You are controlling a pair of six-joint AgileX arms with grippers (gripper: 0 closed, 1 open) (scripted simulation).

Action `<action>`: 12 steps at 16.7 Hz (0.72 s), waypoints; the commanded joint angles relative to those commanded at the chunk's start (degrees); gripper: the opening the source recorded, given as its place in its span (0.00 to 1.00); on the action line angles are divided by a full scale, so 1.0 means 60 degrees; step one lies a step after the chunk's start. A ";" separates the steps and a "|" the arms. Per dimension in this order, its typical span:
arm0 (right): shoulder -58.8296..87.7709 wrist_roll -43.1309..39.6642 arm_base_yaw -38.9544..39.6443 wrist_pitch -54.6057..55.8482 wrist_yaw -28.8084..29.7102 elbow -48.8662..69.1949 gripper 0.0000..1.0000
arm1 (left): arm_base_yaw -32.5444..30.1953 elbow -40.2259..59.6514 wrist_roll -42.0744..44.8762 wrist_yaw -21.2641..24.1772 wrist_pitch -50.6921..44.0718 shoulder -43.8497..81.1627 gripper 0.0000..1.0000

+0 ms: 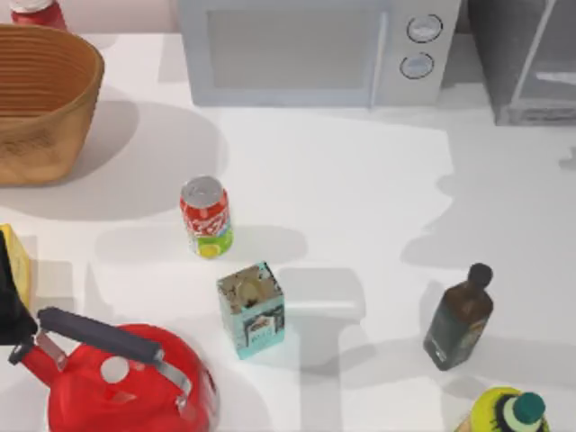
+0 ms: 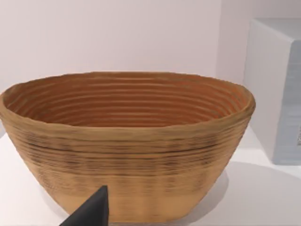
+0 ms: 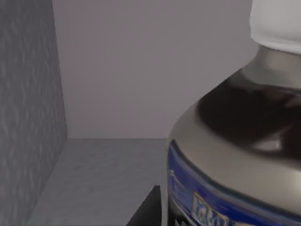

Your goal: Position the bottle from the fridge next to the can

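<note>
The bottle (image 3: 235,141) fills the near side of the right wrist view, with a white cap, dark contents and a blue label band. It stands on the grey floor inside the fridge (image 3: 28,117). My right gripper (image 3: 149,209) is right beside it, seen as a dark tip at the bottle's base. The fridge (image 1: 526,58) sits at the table's back right corner. The red can (image 1: 206,216) stands upright left of the table's middle. My left gripper (image 2: 91,212) hangs parked in front of a woven basket (image 2: 127,141).
A white microwave (image 1: 315,49) stands at the back. The basket (image 1: 40,99) is at the back left, with a red kettle (image 1: 126,378) at the front left. A teal carton (image 1: 251,309) sits just in front of the can. A dark flask bottle (image 1: 459,315) and a yellow bottle (image 1: 508,414) stand at the front right.
</note>
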 joint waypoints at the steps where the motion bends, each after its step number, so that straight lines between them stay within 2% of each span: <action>1: 0.0026 -0.0021 0.0205 -0.0012 0.0208 0.0102 0.00 | 0.0000 0.0000 0.0000 0.0000 0.0000 0.0000 1.00; 5: 0.0397 -0.0131 0.2020 -0.0029 0.1976 0.0701 0.00 | 0.0000 0.0000 0.0000 0.0000 0.0000 0.0000 1.00; 12: 0.1831 -0.0214 0.7254 0.0532 0.6978 0.1414 0.00 | 0.0000 0.0000 0.0000 0.0000 0.0000 0.0000 1.00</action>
